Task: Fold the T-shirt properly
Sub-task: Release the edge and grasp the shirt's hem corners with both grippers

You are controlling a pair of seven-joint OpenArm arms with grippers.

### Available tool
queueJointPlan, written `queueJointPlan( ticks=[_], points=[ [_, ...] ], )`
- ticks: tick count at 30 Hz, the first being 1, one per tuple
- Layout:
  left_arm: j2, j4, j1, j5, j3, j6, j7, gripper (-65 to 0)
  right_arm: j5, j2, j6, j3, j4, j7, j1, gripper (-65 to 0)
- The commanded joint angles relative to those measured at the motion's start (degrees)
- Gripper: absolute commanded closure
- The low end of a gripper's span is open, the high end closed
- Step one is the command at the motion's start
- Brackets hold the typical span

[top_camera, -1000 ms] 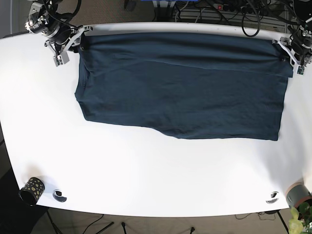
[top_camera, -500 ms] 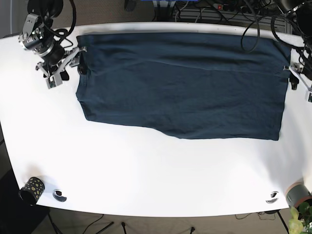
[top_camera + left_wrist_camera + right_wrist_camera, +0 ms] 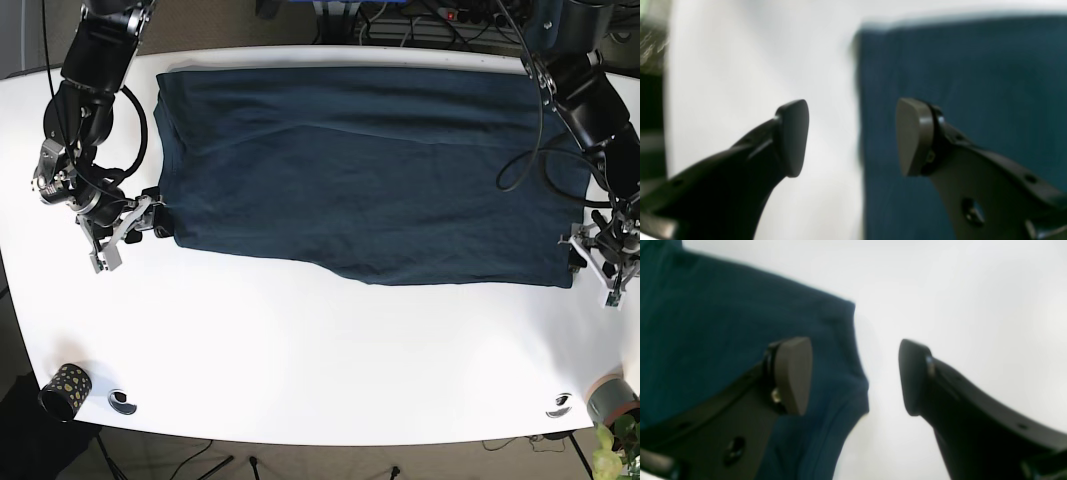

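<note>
The dark blue T-shirt (image 3: 370, 170) lies spread flat on the white table (image 3: 300, 350). In the base view my right gripper (image 3: 140, 224) is low at the shirt's front left corner. My left gripper (image 3: 590, 262) is at its front right corner. The left wrist view shows the left gripper (image 3: 853, 136) open, straddling the T-shirt's (image 3: 973, 83) side edge with nothing pinched. In the right wrist view the right gripper (image 3: 853, 376) is open too. One finger is over the T-shirt (image 3: 706, 323) and the other over bare table, with the cloth's corner between them.
A black dotted cup (image 3: 66, 388) and a small round marker (image 3: 122, 401) sit at the front left edge. Another marker (image 3: 559, 405) and a grey pot (image 3: 612, 398) with a plant are at the front right. Cables (image 3: 450, 15) run behind the table.
Both arms have travelled from the shirt's back corners along its sides to the front corners. The shirt lies as before.
</note>
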Motion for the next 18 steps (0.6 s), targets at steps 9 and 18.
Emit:
queueJointPlan(
  ticks=[9, 18],
  points=[
    [-1.96, -27.09, -11.46, 2.9, -0.08, 12.98, -19.06, -38.9, 0.6, 0.96, 0.1, -3.75, -16.01, 3.99, 9.84, -39.3],
    [-3.8, -38.17, -13.83, 2.9, 0.01, 15.52, -27.76, -38.9, 0.51, -1.15, -0.25, -6.13, -17.16, 6.36, 10.81, -39.3]
  ],
)
